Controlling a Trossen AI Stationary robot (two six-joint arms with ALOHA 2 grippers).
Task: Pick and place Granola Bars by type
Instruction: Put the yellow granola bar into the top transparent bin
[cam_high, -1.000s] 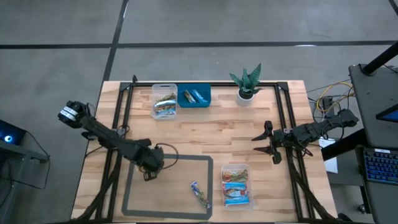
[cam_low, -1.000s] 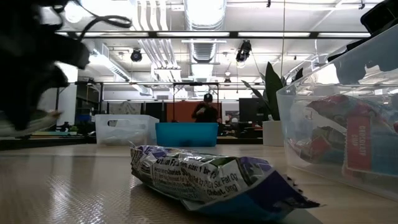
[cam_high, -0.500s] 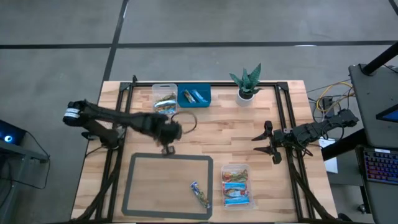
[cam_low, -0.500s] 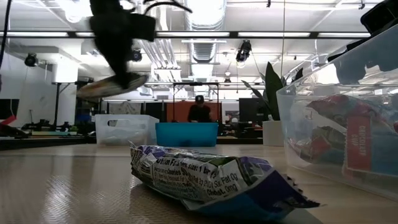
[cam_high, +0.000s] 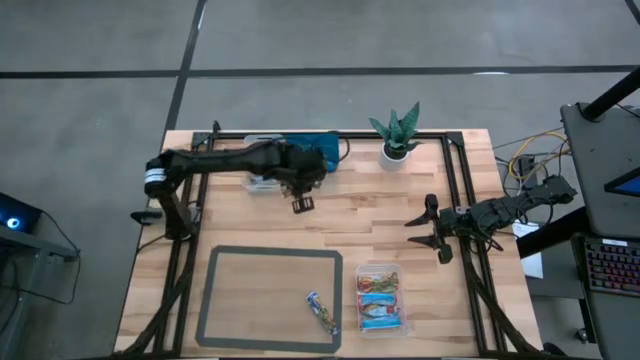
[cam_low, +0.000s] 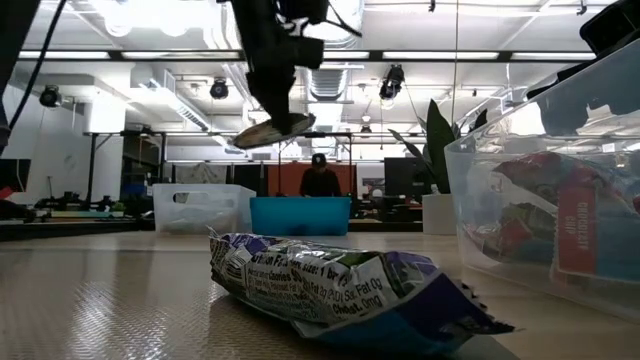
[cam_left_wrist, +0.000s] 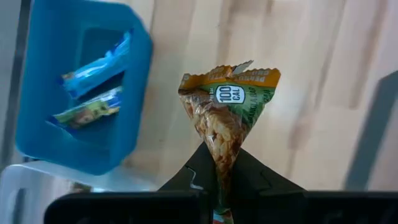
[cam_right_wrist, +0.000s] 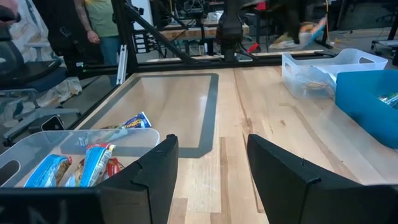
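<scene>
I see the left gripper (cam_high: 300, 196) raised above the far side of the table, just in front of the blue bin (cam_high: 322, 152). Its fingers are clamped on a green-and-orange granola bar (cam_left_wrist: 227, 118), whose wrapper reads "100 CAL"; in the low view the bar (cam_low: 273, 130) hangs clear of the table. The blue bin (cam_left_wrist: 78, 87) already holds two bars (cam_left_wrist: 93, 78). A clear tub (cam_high: 258, 181) sits beside the bin, largely covered by the arm.

One loose bar (cam_high: 322, 312) lies inside the grey taped rectangle (cam_high: 213, 295) at the near side. Just beside it, a second clear tub (cam_high: 382, 300) holds several mixed bars (cam_right_wrist: 93, 163).

The right gripper (cam_high: 424, 230) waits at the right edge of the table, fingers spread wide and empty. A potted plant (cam_high: 397, 133) stands at the far edge.
</scene>
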